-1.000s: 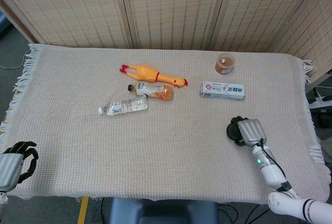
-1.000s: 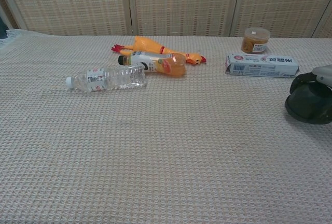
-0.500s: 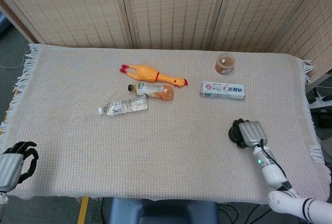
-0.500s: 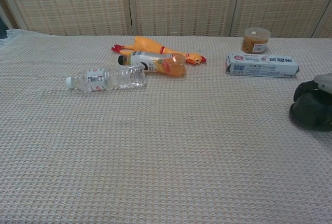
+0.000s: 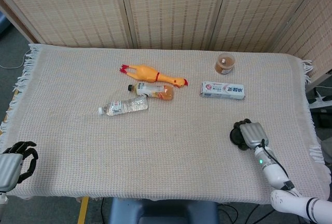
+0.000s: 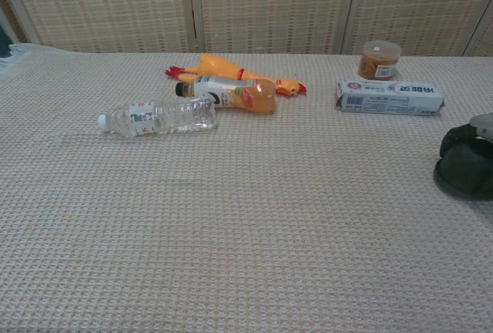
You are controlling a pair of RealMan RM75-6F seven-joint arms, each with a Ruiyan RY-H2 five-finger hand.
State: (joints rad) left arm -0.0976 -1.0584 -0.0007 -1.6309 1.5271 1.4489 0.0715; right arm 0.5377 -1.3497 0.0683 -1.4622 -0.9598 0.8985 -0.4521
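Note:
My right hand [image 5: 248, 134] lies low over the cloth at the right front, fingers around a dark round object; it shows at the right edge of the chest view as my right hand [image 6: 467, 166]. My left hand [image 5: 14, 163] hangs at the table's front left corner, fingers curled, holding nothing. A clear water bottle [image 5: 124, 106] lies on its side in the middle left. Behind it lie an orange juice bottle [image 5: 152, 90] and a yellow rubber chicken [image 5: 151, 73]. A white and blue box [image 5: 222, 89] lies nearest my right hand.
A small jar [image 5: 224, 63] with brown contents stands at the back right. A beige woven cloth [image 5: 171, 141] covers the table, fringed at both side edges. Wicker screens [image 5: 171, 6] close off the back.
My right hand has drawn back a little toward the front right of the table. The left hand and the other objects have not moved.

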